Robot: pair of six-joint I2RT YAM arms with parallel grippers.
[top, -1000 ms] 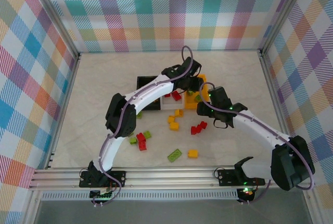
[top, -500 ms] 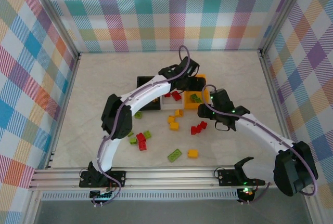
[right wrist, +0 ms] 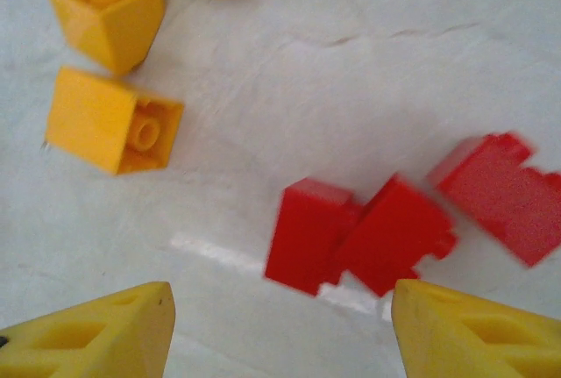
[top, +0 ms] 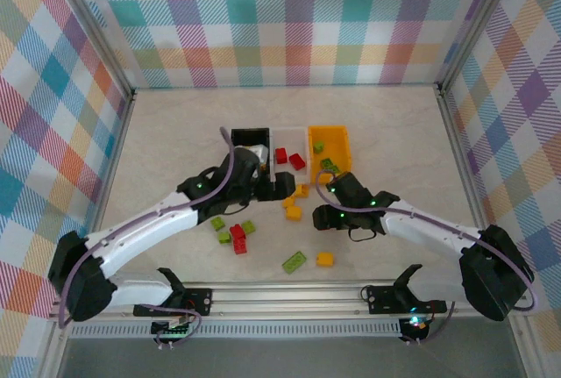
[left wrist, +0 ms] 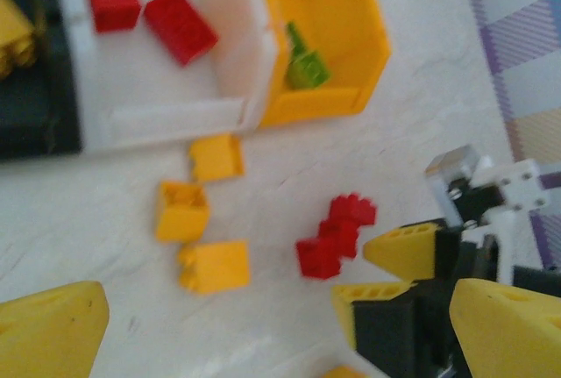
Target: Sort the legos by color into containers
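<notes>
Right wrist view: a bunch of small glossy red studded plastic bricks (right wrist: 359, 233) lies on the pale marbled worktop (right wrist: 351, 71), two touching and a third just beside. The right claw (right wrist: 280, 330) straddles them, half-spread and empty. Best to centre on one brick and close across its flat sides. It likely belongs in the white plastic bin (top: 294, 137), which already holds reds. The left claw (top: 282, 188) gapes wide, empty.
</notes>
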